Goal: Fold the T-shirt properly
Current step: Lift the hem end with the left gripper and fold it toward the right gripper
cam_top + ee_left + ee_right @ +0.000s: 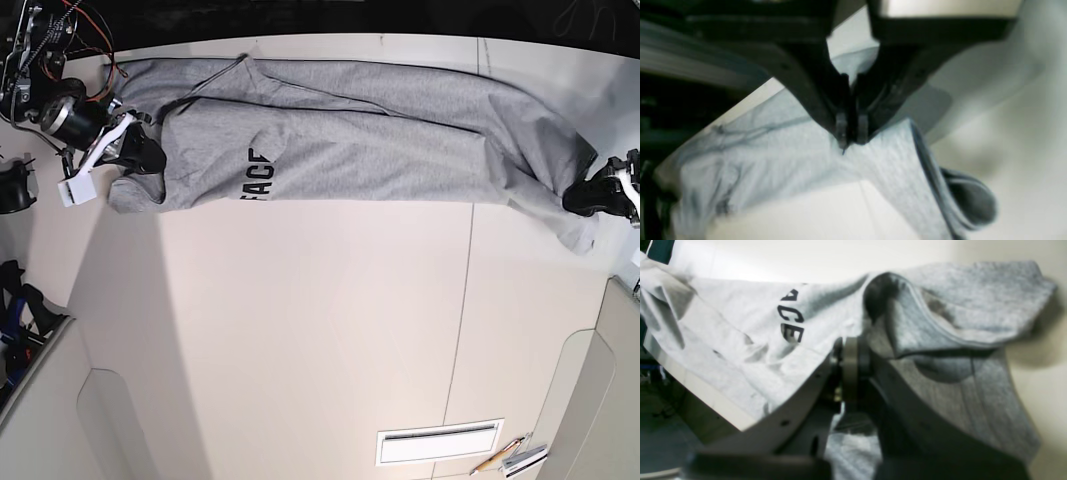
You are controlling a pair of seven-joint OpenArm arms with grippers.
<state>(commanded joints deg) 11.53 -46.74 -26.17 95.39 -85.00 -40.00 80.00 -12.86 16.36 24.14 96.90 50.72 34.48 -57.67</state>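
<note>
Black fingers of the left gripper [850, 135] fill the top of the left wrist view, and the jaws are seen pressed together on a pinch of the T-shirt [780, 156], whose grey cloth is drawn up to a small peak at the tips. A hemmed edge of the garment runs down to the lower right, where it is curled into a dark roll. Pale worktop [1023, 173] is seen on the right and below the cloth.

Closest in the right wrist view, the right gripper [853, 370] is seen from behind; its jaws are closed on the T-shirt [740, 350], with both fingers uncovered above the cloth. A sleeve opening gapes just above the tips, and black letters reading ACE are shown on the lighter panel to the left. The heather-grey fabric is creased throughout.

From the base view, the T-shirt [380, 140] is stretched along the far edge of the worktop [320, 340], its long axis running side to side. It is gripped at the view's left end by the right gripper [148, 160] and at the right end by the left gripper [585, 197]. Sideways black lettering is visible at the near fold, left of centre.
</note>
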